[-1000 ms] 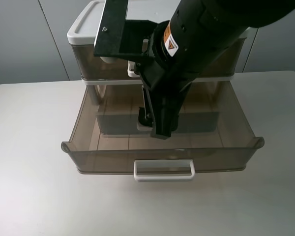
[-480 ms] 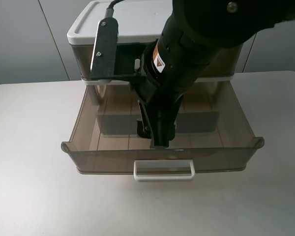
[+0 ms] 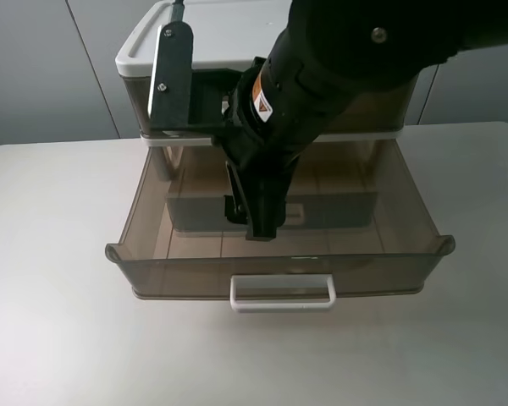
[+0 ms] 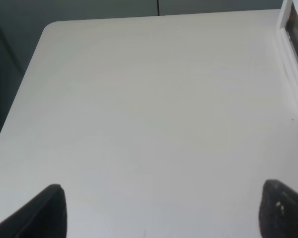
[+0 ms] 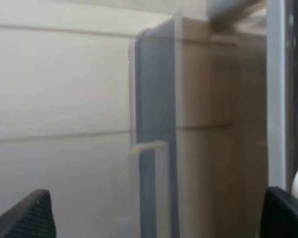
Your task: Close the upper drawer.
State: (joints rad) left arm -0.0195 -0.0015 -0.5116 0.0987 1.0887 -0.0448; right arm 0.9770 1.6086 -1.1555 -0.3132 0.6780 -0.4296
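Nearest, at the lower centre of the frame, one white loop handle (image 3: 282, 292) sits on the front wall of the upper drawer (image 3: 195, 275). The drawer stands pulled far out over the white table (image 3: 59, 338). Just behind that wall, at mid-frame, my right claw (image 3: 256, 222) points down inside the drawer with its two fingers spread and nothing held. Whether it touches the floor I cannot tell. One orange warning-triangle sticker (image 3: 260, 106) marks my right arm, its print too small to read. Farthest, at the top, stands one white-lidded cabinet (image 3: 144, 51). My left claw (image 4: 161, 213) hangs spread over bare table.
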